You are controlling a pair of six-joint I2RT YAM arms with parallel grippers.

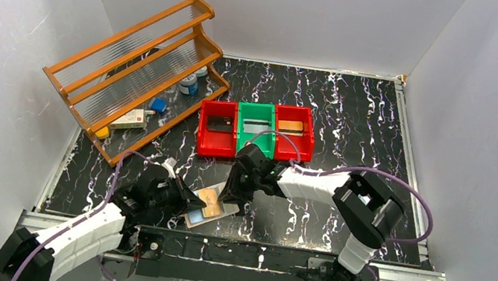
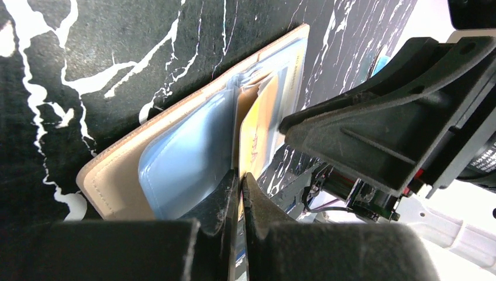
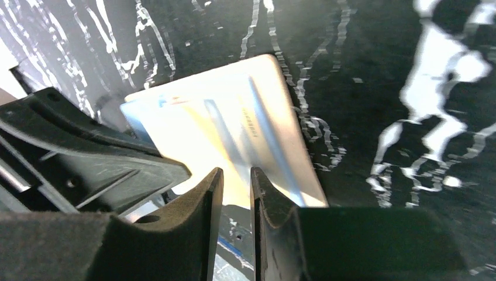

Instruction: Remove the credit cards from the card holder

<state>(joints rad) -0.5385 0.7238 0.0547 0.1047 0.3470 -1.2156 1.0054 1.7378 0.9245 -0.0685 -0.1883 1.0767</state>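
The tan card holder (image 1: 214, 209) lies open near the table's front edge, its pale blue sleeves (image 2: 187, 158) facing up. My left gripper (image 2: 241, 175) is shut on the edge of an orange-gold card (image 2: 260, 132) that stands up from the holder's fold. My right gripper (image 3: 236, 171) hovers just over the holder's (image 3: 292, 134) near edge, jaws a narrow gap apart with nothing between them. In the top view both grippers meet at the holder, the left (image 1: 185, 202) and the right (image 1: 231, 202). Cards lie in the bins: a dark one (image 1: 219, 122), a silvery grey one (image 1: 257, 124) and an orange-gold one (image 1: 291, 126).
Three joined bins stand mid-table: red (image 1: 203, 133), green (image 1: 268, 140), red (image 1: 308, 141). A wooden rack (image 1: 140, 67) with small items leans at the back left. An aluminium rail (image 1: 273, 257) runs along the front edge. White walls close in the sides.
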